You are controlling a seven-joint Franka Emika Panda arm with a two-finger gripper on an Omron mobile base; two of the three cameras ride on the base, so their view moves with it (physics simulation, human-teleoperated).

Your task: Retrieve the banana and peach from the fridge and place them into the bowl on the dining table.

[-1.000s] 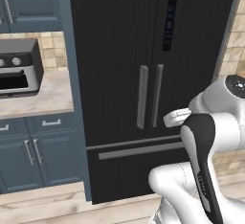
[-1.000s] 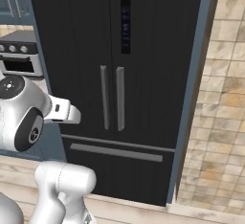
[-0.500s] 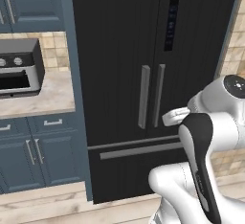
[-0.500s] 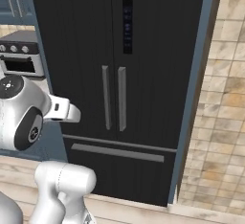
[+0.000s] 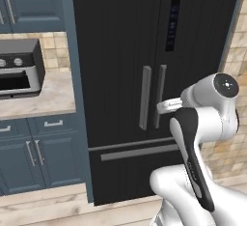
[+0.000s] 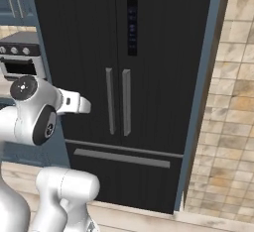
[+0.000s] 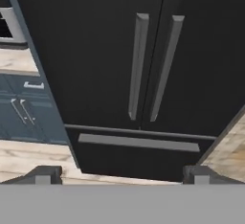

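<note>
1. Facing the fridge [image 5: 144,75], I see both of its black upper doors shut, with the lower drawer front closed beneath them.
2. Two long grey handles [image 7: 153,67] stand side by side down the middle of the fridge, one on each door, close together but not touching.
3. A wide grey drawer handle [image 7: 139,142] runs across the fridge's lower front, just below the door seam.
4. A dark control panel [image 6: 132,25] sits high on the fridge, above the handles, on the door to the right of the seam.
5. My gripper [image 7: 119,174] points at the fridge front, apart from it, its jaws spread wide with nothing between them; my finger tips [image 7: 44,174] frame the floor just below the fridge's drawer.
6. Left of the fridge, blue-grey lower cabinets [image 5: 34,148] carry a beige stone counter [image 5: 43,97].
7. On that counter, near the fridge's side panel, stands a dark appliance with knobs [image 5: 19,70], probably a toaster oven, though it is cut off by the frame.
8. Right of the fridge rises a beige tiled wall [image 6: 228,107].
</note>
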